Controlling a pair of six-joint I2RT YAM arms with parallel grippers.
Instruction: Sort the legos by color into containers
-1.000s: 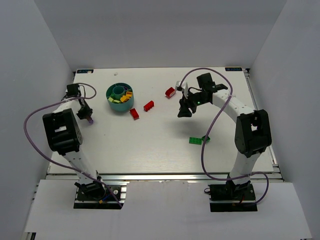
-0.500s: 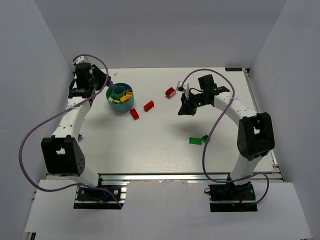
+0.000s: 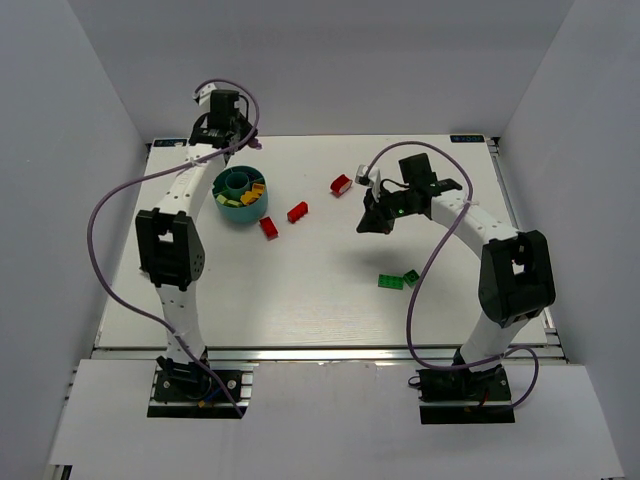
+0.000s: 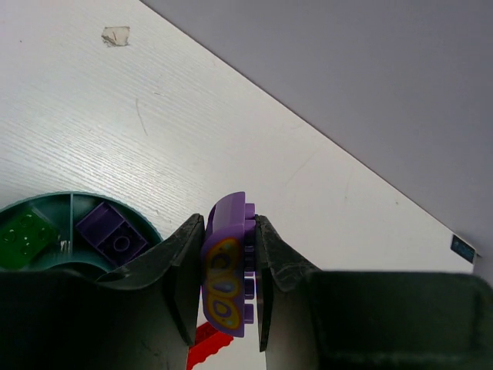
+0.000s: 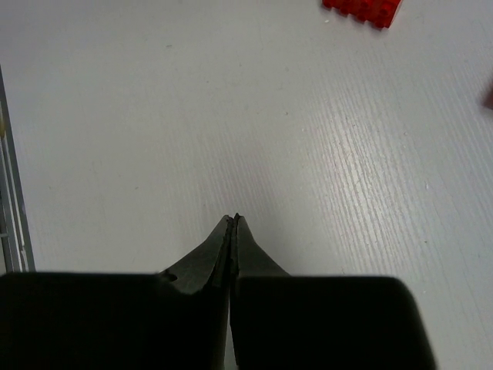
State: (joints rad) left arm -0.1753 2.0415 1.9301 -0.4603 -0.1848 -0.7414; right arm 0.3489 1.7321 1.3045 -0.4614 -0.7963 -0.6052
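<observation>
My left gripper [image 4: 228,225] is shut on a purple lego [image 4: 225,270] with a yellow and orange print, held on edge in the air. In the top view this gripper [image 3: 240,140] hangs just behind the teal cup [image 3: 240,196]. The left wrist view shows the cup's rim [image 4: 115,202] at lower left, with a purple lego [image 4: 112,231] in one compartment and a green one [image 4: 27,235] beside it. Yellow and orange legos [image 3: 254,192] fill other compartments. My right gripper [image 5: 233,219] is shut and empty above bare table, seen mid-table [image 3: 372,222] from above.
Three red legos lie loose right of the cup [image 3: 341,184] [image 3: 297,212] [image 3: 269,227]. Two green legos [image 3: 391,281] [image 3: 411,276] rest near the right arm. The table's back wall stands close behind the left gripper. A scrap of tape [image 4: 115,35] sticks to the table.
The left arm swung from the table's left edge up to the back, behind the cup, carrying the purple lego. The right gripper shut on nothing and barely moved.
</observation>
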